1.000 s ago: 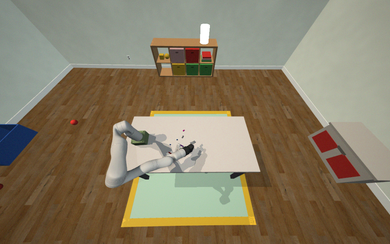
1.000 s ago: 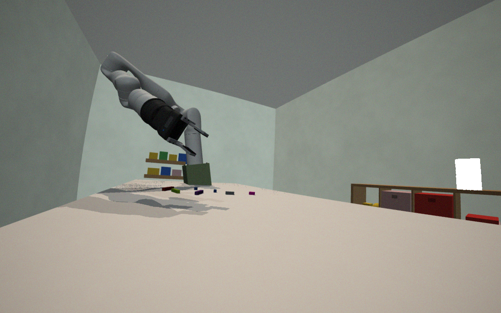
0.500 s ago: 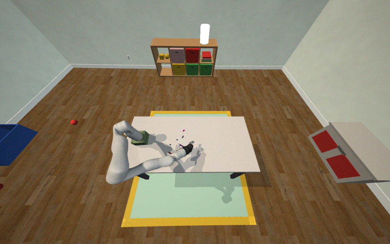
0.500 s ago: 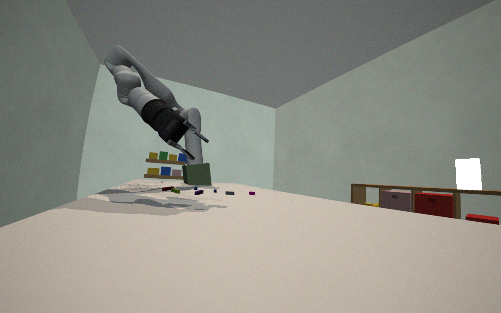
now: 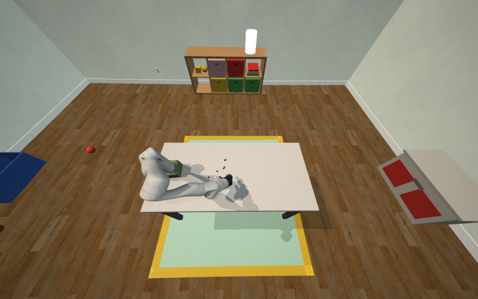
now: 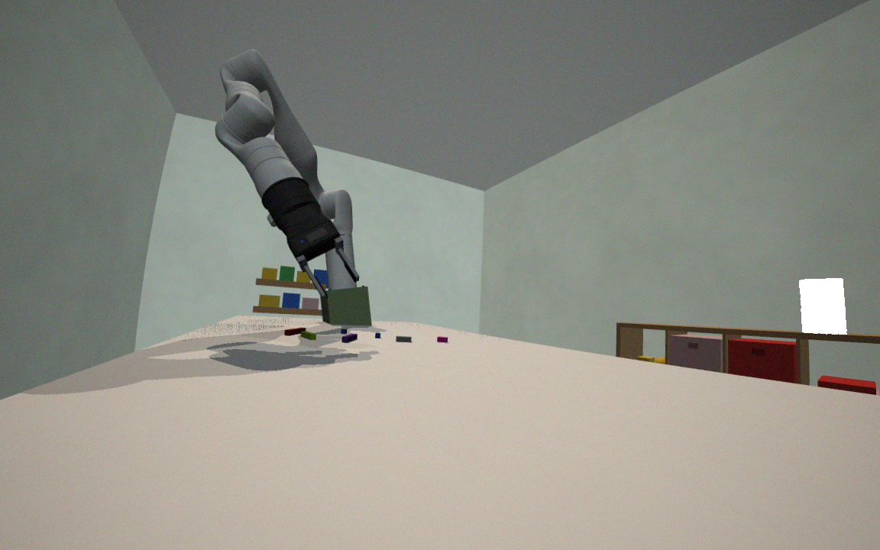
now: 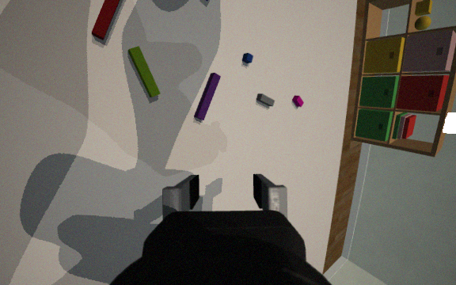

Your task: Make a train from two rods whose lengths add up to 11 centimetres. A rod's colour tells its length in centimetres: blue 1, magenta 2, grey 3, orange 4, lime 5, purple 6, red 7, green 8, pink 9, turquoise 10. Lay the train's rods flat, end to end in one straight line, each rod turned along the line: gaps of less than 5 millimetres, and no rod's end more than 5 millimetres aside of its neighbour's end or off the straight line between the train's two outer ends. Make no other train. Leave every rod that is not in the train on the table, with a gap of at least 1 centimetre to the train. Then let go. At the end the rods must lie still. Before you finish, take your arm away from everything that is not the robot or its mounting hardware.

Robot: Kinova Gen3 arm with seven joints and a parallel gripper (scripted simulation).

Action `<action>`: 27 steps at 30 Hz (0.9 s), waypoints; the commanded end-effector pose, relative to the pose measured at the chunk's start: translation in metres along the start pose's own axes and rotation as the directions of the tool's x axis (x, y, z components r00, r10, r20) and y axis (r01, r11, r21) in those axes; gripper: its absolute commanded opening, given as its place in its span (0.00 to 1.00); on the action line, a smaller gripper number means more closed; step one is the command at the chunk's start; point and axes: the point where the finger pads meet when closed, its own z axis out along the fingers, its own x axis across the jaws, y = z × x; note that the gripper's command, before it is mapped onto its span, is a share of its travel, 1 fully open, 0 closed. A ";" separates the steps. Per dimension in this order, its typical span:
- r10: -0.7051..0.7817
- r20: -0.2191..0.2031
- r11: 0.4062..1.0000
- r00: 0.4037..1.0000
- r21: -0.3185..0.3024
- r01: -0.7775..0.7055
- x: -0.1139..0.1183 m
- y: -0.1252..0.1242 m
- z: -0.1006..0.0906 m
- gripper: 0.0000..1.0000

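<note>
My gripper [image 6: 341, 286] [image 7: 226, 186] is open and empty, tilted, above the table. The lime rod [image 6: 308, 334] [image 7: 144, 72] and the purple rod [image 5: 220, 177] [image 6: 349, 338] [image 7: 207, 96] lie flat, apart and at different angles. The red rod [image 6: 295, 331] [image 7: 107, 20] lies beyond the lime one, cut by the wrist view's top edge. One blue rod [image 5: 217, 171] [image 6: 377, 335] [image 7: 247, 58] lies near the purple one; another blue rod [image 5: 208, 177] [image 6: 343, 331] is farther toward the base. The grey rod [image 5: 223, 167] [image 6: 403, 339] [image 7: 265, 100] and magenta rod [image 5: 225, 160] [image 6: 441, 339] [image 7: 298, 100] lie apart. No rods touch.
The green arm base [image 5: 175, 168] [image 6: 347, 305] stands on the table [image 5: 270, 163] [image 6: 498, 438] at its left side in the top view. The arm's shadow falls over part of the rods' area. A shelf unit [image 5: 225, 52] stands away from the table by the wall.
</note>
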 end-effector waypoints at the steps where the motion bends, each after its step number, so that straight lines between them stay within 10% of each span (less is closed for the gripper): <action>1: -0.143 0.043 0.987 0.989 0.078 0.140 0.031 0.002 0.010 1.00; 6: -0.325 0.110 0.933 0.939 0.203 0.299 0.034 -0.017 0.018 1.00; 27: -0.693 0.163 0.674 0.702 0.491 0.552 0.039 -0.059 0.033 1.00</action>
